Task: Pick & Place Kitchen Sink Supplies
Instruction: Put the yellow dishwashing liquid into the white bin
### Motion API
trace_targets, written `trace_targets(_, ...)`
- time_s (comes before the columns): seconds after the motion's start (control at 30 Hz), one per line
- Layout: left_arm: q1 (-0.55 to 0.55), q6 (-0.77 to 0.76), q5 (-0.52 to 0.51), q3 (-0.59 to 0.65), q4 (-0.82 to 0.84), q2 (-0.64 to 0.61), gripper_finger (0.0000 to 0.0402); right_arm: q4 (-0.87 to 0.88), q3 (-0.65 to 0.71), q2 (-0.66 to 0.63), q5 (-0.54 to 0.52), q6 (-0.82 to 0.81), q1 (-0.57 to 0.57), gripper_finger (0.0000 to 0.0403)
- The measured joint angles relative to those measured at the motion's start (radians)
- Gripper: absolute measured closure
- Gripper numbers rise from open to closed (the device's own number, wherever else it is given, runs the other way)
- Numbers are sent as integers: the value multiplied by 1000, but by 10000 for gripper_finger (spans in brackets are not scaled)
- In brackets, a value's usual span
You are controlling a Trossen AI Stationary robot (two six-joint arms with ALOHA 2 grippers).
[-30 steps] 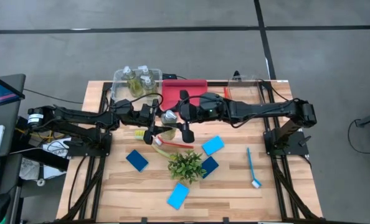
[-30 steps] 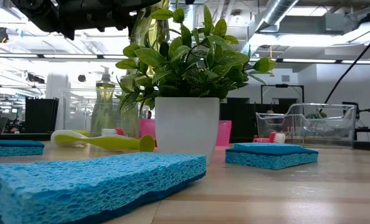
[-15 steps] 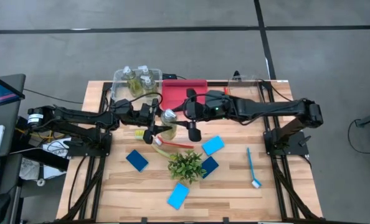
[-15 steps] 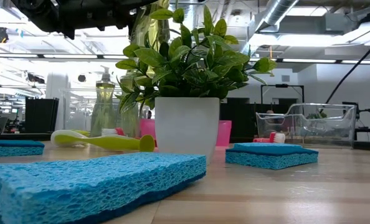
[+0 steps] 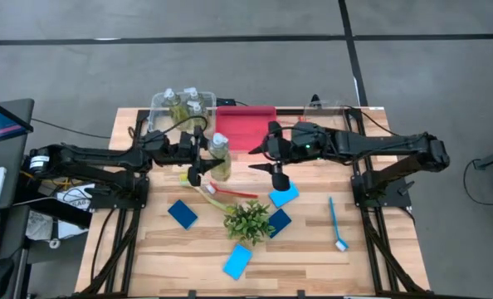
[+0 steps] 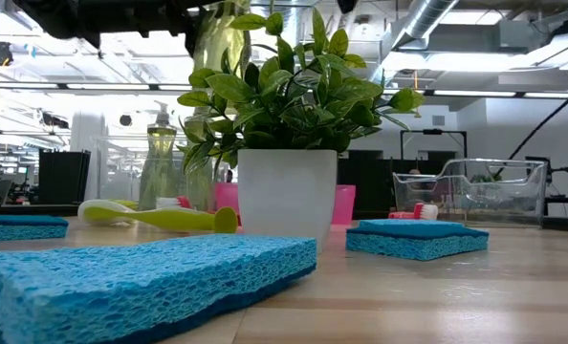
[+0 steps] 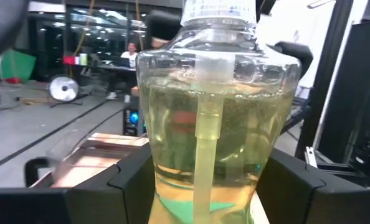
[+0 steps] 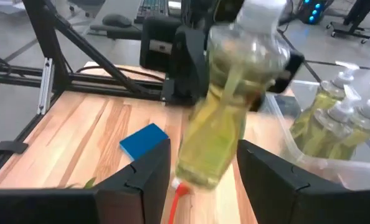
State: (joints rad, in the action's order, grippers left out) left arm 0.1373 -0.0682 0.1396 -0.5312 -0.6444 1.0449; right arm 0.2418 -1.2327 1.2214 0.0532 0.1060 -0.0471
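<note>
One clear bottle point(image 5: 220, 155) of yellow-green liquid sits pinched in the left tool point(image 5: 205, 159), lifted off the wooden surface point(image 5: 313, 249) near the clear bin point(image 5: 159, 104). Right tool point(image 5: 273, 158) hangs just beside it, fingers spread, apart from the bottle. Bottle: smooth, bulbous, white cap, tube inside.

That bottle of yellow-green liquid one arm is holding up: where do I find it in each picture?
High view: the held bottle is left of centre, in the left gripper.
Low view: top centre, behind the plant leaves.
Left wrist view: fills the middle.
Right wrist view: centre, tilted.
Shared landmark: the clear bin of bottles.
</note>
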Motion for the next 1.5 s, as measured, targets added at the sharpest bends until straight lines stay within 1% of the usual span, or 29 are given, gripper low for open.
trace_targets(0.13,0,-1,-72,13,96,-103,176,-78,133,-79,-1,-27,0,221)
trace_targets(0.27,0,6,-159,62,123,-213,182,-209,293,-167,-2,-70,0,220)
trace_targets(0.37,-1,30,-252,98,127,-294,183,-327,411,-229,-2,-106,5,222)
trace_targets(0.47,0,91,-391,133,130,-363,180,-439,513,-277,-2,-116,15,224)
trace_targets(0.57,0,168,-556,157,129,-410,179,-516,584,-315,-2,-118,23,225)
trace_targets(0.7,0,258,-769,168,125,-426,180,-561,620,-343,-2,-118,26,223)
trace_targets(0.77,1,287,-842,169,124,-425,179,-565,620,-350,-2,-115,26,221)
trace_targets(0.8,1,298,-862,169,121,-424,179,-564,620,-353,-2,-115,26,221)
trace_targets(0.97,1,330,-934,169,116,-422,180,-566,620,-352,-2,-108,27,221)
trace_targets(1.07,20,358,-964,169,107,-422,181,-565,620,-351,-2,-107,27,224)
trace_targets(1.27,127,364,-971,169,97,-415,177,-565,620,-351,-2,-107,27,224)
trace_targets(1.33,169,347,-952,169,97,-402,177,-565,620,-351,-2,-107,27,222)
trace_targets(1.5,267,274,-841,169,93,-332,176,-565,620,-351,-2,-104,27,218)
